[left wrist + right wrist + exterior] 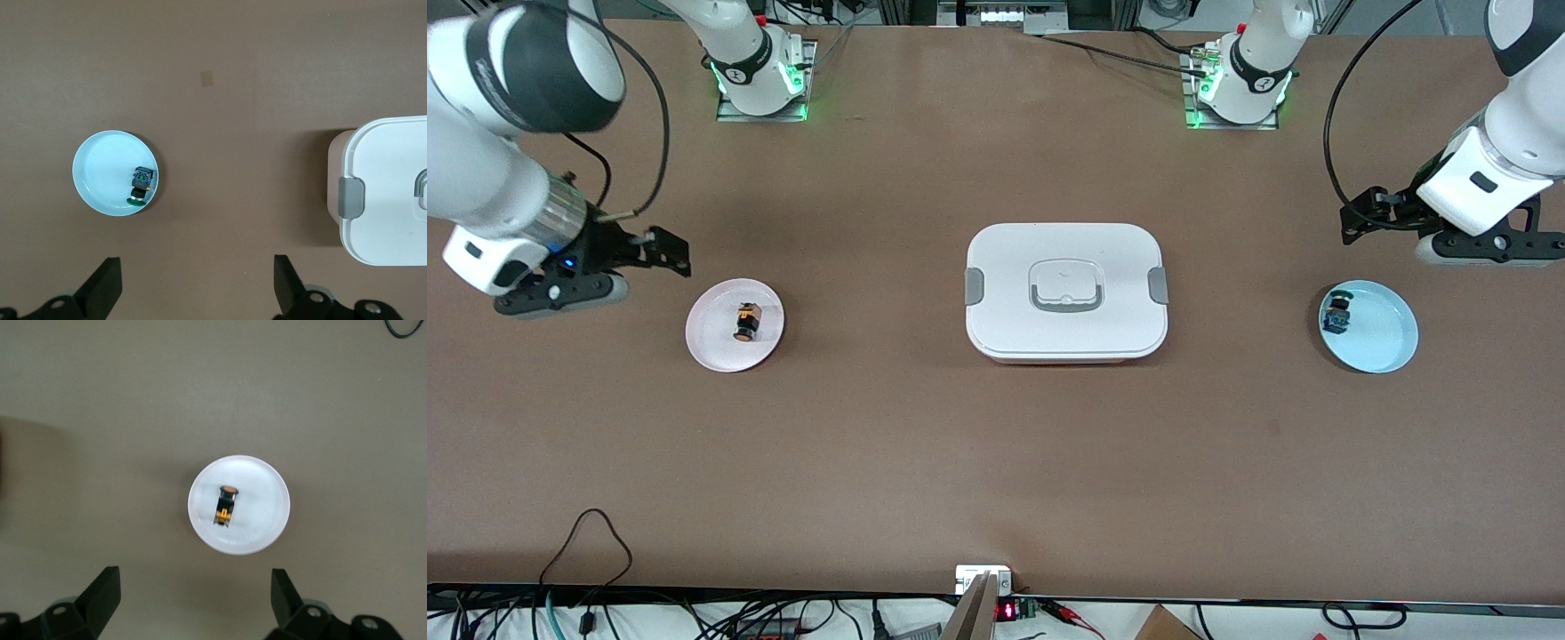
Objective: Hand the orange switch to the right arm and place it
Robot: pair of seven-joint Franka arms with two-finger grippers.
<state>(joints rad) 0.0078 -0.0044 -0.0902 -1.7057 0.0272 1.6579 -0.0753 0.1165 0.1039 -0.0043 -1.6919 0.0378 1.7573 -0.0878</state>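
The orange switch (747, 322) lies on its side on my pink plate (710, 347), toward the right arm's end. My right gripper (669, 252) hangs high above the table, fingers wide, empty; my left gripper (1359, 216), also wide, hangs near the blue plate (1387, 342). The switch is tiny and could roll or slip when pinched.

Two white Franka arms with black grippers

The right arm (489, 151) is glossy white with a broad black band round its upper joint, a shiny silver wrist cuff and a small blue light — a thin black cable loops from the wrist. The right gripper (669, 251) is narrow and black. The left arm (1507, 133) has an all-white wrist block with a dark slot, and a black cable arcs beside it. The left gripper (1356, 222) is a black open linkage. Both round white bases — black-ringed — glow green on metal plates.
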